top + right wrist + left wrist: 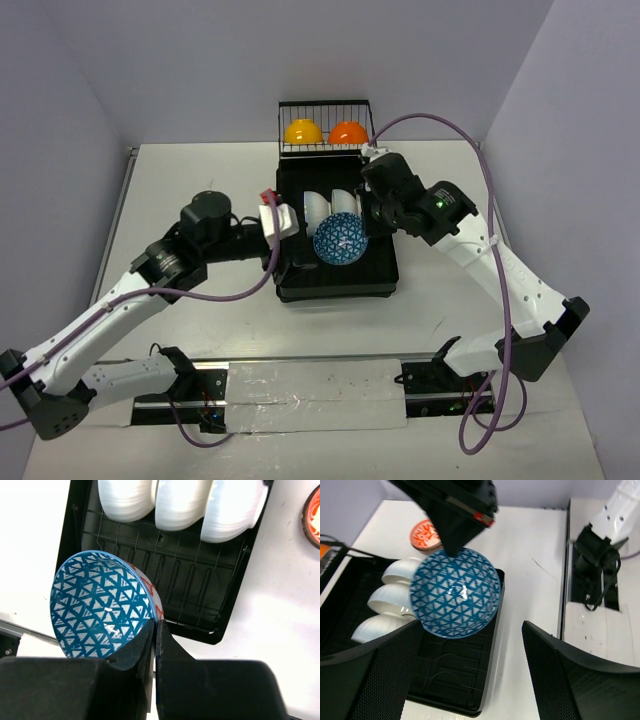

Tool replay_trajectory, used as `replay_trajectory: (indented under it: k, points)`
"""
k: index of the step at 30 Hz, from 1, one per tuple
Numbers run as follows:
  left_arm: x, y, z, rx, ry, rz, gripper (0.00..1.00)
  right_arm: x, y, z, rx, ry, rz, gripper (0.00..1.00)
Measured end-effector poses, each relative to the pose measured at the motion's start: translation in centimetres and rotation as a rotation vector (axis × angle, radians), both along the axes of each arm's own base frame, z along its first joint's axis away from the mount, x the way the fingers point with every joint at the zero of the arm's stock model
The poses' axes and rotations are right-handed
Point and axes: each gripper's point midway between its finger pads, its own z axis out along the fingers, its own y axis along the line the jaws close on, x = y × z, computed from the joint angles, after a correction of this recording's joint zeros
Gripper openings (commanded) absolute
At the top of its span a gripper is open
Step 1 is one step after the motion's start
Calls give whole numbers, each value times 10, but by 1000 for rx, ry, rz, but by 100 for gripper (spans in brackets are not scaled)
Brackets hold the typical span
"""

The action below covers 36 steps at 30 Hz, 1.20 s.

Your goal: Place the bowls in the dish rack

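The black dish rack (340, 275) lies mid-table, with three white bowls (330, 205) on edge in its slats. In its wire basket at the back sit a yellow bowl (302, 131) and an orange bowl (348, 132). My right gripper (156, 626) is shut on the rim of a blue patterned bowl (100, 612), holding it tilted over the rack (165, 580). From the left wrist the same bowl (455, 592) hangs ahead of my left gripper (470, 680), which is open and empty at the rack's left side (283, 228).
Another red-and-white patterned bowl (426, 534) lies upside down on the white table beyond the rack, also at the right wrist view's edge (312, 515). The right arm (440, 215) reaches over the rack's right side. Walls close in the table at the back and sides.
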Motion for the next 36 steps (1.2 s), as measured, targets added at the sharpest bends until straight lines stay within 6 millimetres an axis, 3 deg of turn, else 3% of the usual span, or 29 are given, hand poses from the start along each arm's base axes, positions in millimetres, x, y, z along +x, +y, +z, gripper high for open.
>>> replay_trajectory:
  k: [12,19,30,36]
  points:
    - [-3,-48,-36,246,-156,-165,78,4,-2,0,18,-8,9,0]
    - [4,-58,-63,382,-161,-212,57,6,-1,1,18,-14,21,0]
    - [16,-71,-93,489,-84,-225,47,6,-2,1,9,-19,27,0]
    - [19,-74,-94,503,-77,-223,38,8,-4,2,-3,-28,28,0]
